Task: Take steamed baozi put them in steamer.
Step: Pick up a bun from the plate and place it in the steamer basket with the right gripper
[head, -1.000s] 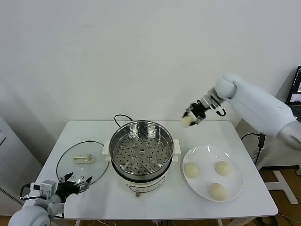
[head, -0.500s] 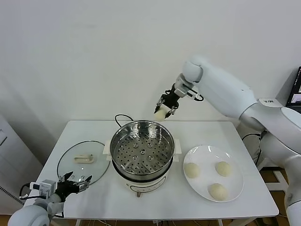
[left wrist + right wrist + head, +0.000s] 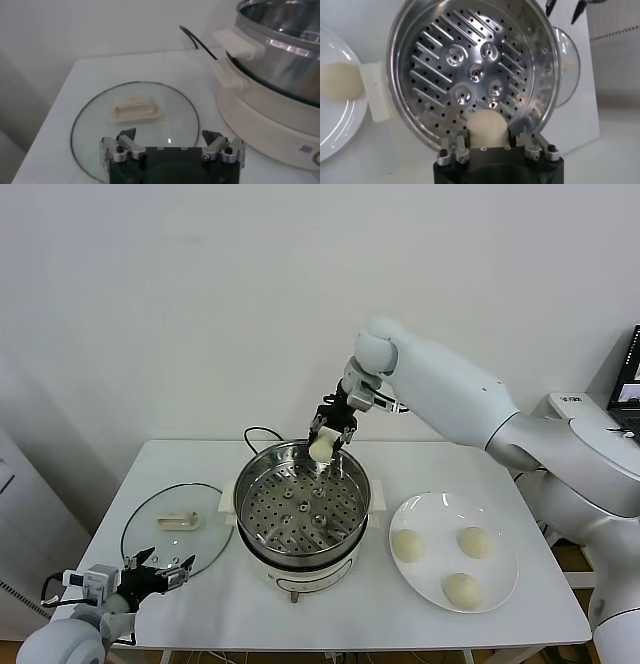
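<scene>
Right gripper (image 3: 325, 437) holds one baozi (image 3: 321, 449) clamped between its fingers, above the far rim of the steamer (image 3: 262, 536), whose perforated tray we see bare. We count three more buns (image 3: 407, 545) on the white plate (image 3: 497, 591) beside it. Left gripper (image 3: 160, 571) hangs parked, jaws spread, seemingly over the table by the glass lid (image 3: 148, 522)

Shiny perforated steel steamer (image 3: 301, 504), matte doughy baozi (image 3: 322, 448), glossy white plate (image 3: 500, 589), glass lid (image 3: 172, 528).
</scene>
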Tool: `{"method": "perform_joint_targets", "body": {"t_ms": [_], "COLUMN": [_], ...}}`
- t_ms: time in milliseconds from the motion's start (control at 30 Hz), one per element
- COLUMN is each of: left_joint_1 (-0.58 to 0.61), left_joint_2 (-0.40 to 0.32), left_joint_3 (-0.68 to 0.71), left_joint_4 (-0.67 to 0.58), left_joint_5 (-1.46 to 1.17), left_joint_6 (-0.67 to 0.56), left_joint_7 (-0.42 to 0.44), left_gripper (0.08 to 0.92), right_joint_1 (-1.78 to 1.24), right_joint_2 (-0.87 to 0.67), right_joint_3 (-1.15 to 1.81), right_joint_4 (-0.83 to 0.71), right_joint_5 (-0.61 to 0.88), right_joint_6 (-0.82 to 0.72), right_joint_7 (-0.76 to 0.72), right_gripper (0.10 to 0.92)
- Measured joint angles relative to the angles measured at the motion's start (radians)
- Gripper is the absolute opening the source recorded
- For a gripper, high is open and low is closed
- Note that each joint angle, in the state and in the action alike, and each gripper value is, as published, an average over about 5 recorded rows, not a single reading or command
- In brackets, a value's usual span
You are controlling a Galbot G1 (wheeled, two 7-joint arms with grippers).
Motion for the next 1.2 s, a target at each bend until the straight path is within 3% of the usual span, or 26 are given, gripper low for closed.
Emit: {"method": "perform_joint_targets", "body": {"t_ms": [867,1200], "left_joint_1": [0.003,-0.002], "left_joint_2": [-0.003,-0.004], "left_joint_3": [0.005,0.012], "left_joint_4": [-0.007,-0.004], "left_joint_5": [0.004,0.006], "left_joint_6": [0.005,0.006], "left_joint_7": [-0.001,-0.001], "left_gripper": [0.823,0.823], "right_joint_1": [-0.154,-0.169], "right_joint_2": [0.075,0.093], "right_joint_3": [0.098,0.123], "right_joint_4": [-0.008,-0.017], "right_joint_5": [-0.232,-0.291], "right_joint_6": [0.0,0.0], "right_joint_7": [0.021,0.034], "right_gripper": [0.487,0.738]}}
